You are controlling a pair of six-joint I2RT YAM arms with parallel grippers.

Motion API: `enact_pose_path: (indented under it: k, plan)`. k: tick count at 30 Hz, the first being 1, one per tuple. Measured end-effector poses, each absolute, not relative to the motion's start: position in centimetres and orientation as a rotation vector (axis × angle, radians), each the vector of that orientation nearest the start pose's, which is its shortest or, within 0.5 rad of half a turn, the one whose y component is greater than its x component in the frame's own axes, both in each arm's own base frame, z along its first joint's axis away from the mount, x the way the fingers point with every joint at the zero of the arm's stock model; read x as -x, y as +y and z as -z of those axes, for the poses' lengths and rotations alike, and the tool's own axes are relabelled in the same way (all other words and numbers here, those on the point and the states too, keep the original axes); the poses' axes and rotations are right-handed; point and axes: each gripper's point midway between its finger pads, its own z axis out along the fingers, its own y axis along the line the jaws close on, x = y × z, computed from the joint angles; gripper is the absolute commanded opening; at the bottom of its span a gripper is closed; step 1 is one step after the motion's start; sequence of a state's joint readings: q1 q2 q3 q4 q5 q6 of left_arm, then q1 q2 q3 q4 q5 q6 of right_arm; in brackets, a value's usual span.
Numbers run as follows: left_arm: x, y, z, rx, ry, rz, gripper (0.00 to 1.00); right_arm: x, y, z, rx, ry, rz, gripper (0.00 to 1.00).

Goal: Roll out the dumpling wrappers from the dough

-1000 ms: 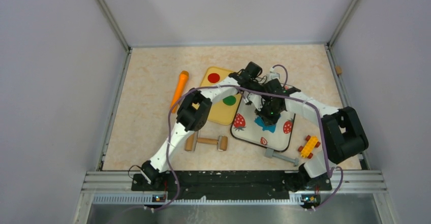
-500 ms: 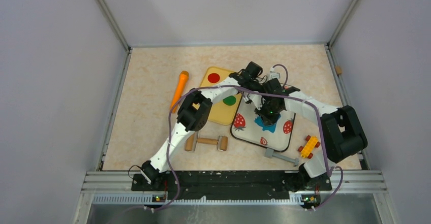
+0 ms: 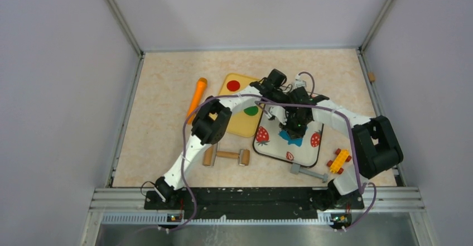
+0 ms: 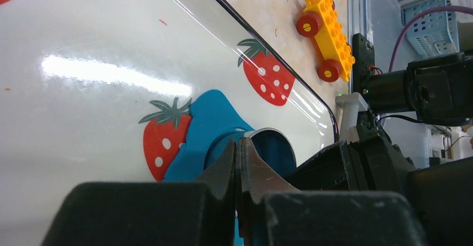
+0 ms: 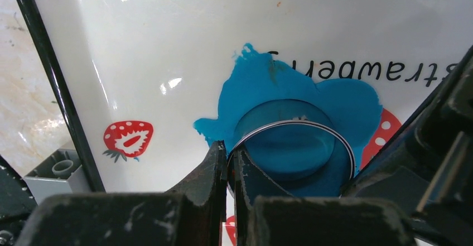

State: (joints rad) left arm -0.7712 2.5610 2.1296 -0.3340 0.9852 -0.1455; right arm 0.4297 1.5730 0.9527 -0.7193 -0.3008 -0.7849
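The dough (image 5: 262, 84) is a flattened, ragged blue patch on the strawberry mat (image 3: 271, 146), also in the left wrist view (image 4: 206, 112) and from above (image 3: 290, 136). A metal ring cutter (image 5: 295, 122) stands on it, around a clean round blue disc, the dumpling wrapper (image 5: 284, 145). My right gripper (image 5: 228, 154) is shut on the ring's near rim, one finger inside and one outside. From the other side my left gripper (image 4: 239, 143) is shut, its tips against the ring (image 4: 279, 131). Both grippers meet over the mat (image 3: 293, 124).
Left of the mat lies a yellow board (image 3: 241, 124) with a red disc (image 3: 235, 85) and a green disc (image 3: 252, 110). An orange roller (image 3: 196, 98), a wooden rolling pin (image 3: 226, 156), a grey tool (image 3: 308, 172) and a yellow toy car (image 3: 338, 160) lie around.
My right gripper has moved slightly over the mat; the left has stayed still. The jaws of both grippers stand as before.
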Motion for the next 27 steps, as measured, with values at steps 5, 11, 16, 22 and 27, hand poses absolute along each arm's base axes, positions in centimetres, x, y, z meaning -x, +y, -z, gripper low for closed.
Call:
enact_pose_path:
  k: [5, 11, 16, 22, 27]
  plan:
    - [-30.5, -50.1, -6.5, -1.268, 2.089, 1.576, 0.0, -23.7, 14.1, -3.4, 1.767, 2.259, -0.405, 0.0]
    - [-30.0, -49.5, -6.4, -1.292, 2.094, 1.565, 0.0, -23.0, 13.9, -3.3, 1.874, 2.204, -0.417, 0.0]
    - [-30.1, -49.0, -6.3, -1.298, 2.094, 1.549, 0.0, -22.8, 13.6, -3.3, 1.932, 2.17, -0.417, 0.0]
    - [-30.2, -48.7, -6.3, -1.295, 2.101, 1.545, 0.07, -22.8, 13.4, -3.5, 1.952, 2.155, -0.418, 0.09]
    - [-30.4, -48.6, -6.4, -1.259, 2.15, 1.526, 0.28, -22.6, 13.6, -3.9, 1.923, 2.176, -0.45, 0.28]
